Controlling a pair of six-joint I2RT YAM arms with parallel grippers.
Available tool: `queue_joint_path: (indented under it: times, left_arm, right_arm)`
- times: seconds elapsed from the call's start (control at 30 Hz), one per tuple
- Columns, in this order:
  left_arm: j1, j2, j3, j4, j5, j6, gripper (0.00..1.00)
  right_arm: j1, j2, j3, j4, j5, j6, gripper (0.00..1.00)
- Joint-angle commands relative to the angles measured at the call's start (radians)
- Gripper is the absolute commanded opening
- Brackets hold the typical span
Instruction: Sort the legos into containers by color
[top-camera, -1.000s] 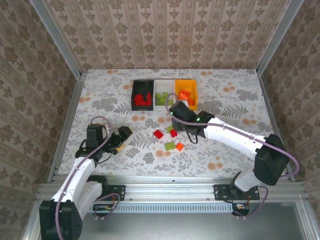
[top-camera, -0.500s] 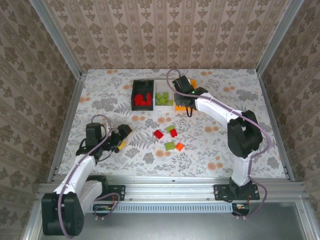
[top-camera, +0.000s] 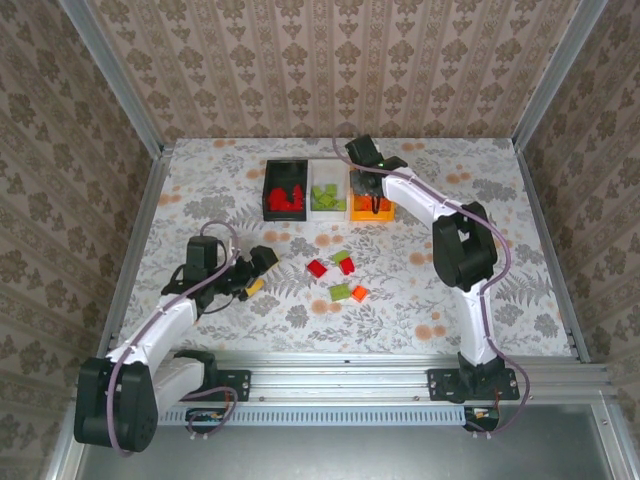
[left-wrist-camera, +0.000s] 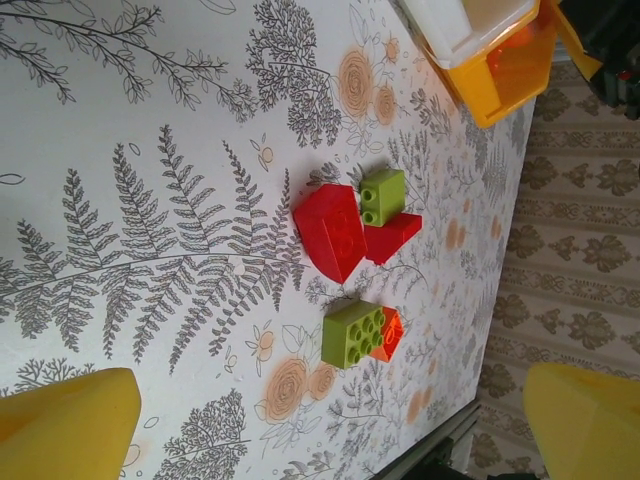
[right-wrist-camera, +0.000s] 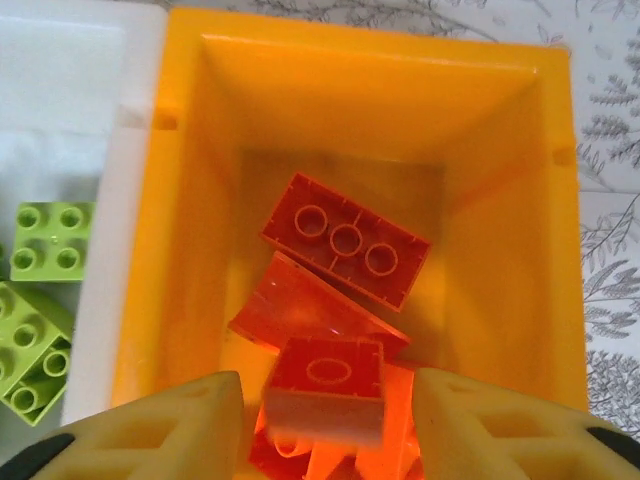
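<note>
A small orange plastic brick (right-wrist-camera: 325, 385), likely light, rigid and slick, best pinched across its flat sides, is at the lower middle of the right wrist view, inside the orange-yellow plastic bin (right-wrist-camera: 500, 200) above other orange bricks (right-wrist-camera: 345, 240). The right gripper (right-wrist-camera: 328, 425) points down over it, fingers parted and clear of it. The left gripper (top-camera: 258, 262), lower left in the overhead view, hovers wide open and empty.

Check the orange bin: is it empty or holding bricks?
Partly filled. The right wrist view shows several orange bricks lying in the orange bin, well below its rim.
</note>
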Motion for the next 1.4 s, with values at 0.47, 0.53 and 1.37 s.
queue_joint_path:
  times: [0.47, 0.53, 1.37]
  left_arm:
    - [0.009, -0.14, -0.122, -0.03, -0.064, 0.024, 1.0]
    - [0.011, -0.193, -0.17, -0.027, -0.069, -0.003, 1.0]
    - [0.005, -0.415, -0.251, -0.114, -0.105, -0.075, 1.0]
  right_arm:
    - [0.267, -0.537, -0.646, 0.086, -0.07, 0.067, 0.59]
    - [0.321, -0.585, -0.735, 0.062, -0.096, 0.094, 0.61]
    - [0.409, -0.511, -0.926, 0.074, -0.063, 0.202, 0.72]
